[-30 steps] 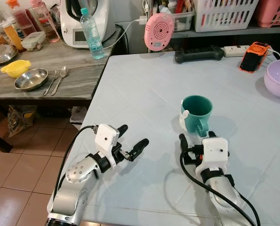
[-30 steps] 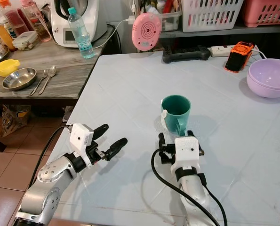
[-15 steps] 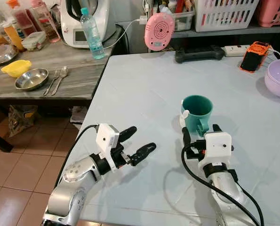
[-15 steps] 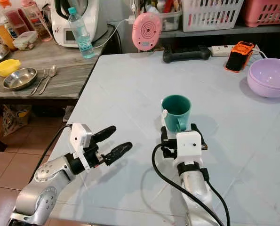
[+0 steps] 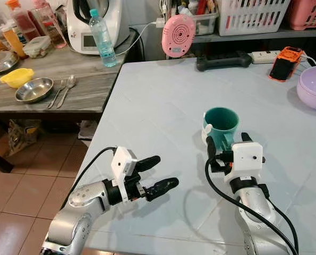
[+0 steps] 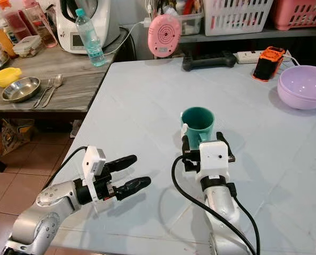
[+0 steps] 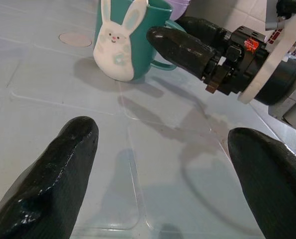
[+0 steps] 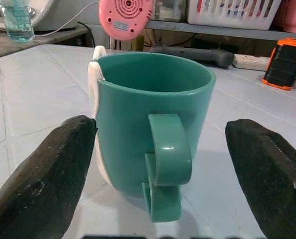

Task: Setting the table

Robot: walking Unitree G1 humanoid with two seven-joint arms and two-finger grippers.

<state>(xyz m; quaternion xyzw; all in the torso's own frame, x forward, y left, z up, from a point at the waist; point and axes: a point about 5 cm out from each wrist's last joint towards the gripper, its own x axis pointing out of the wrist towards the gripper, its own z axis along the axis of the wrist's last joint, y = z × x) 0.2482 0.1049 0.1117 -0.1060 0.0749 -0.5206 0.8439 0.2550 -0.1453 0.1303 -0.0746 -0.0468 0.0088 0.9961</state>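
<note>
Both our arms are out over the table, forearms low.

Right gripper (image 5: pixel 227 145): at about 5 o'clock in the head views, wrist straight, pointing toward 12. The white wrist housing sits above the two black fingers (image 8: pixel 43 179), which are spread wide, one on each side of the green mug (image 8: pixel 150 122). The left-hand finger sits right at the mug's wall; the other stands apart from it. Black cable loops back along the silver forearm.

Left gripper (image 5: pixel 156 174): at about 7 o'clock, forearm angled inward so the fingers point toward 3. Fingers (image 7: pixel 48 179) parted, nothing between them, hovering just above the tabletop.
</note>
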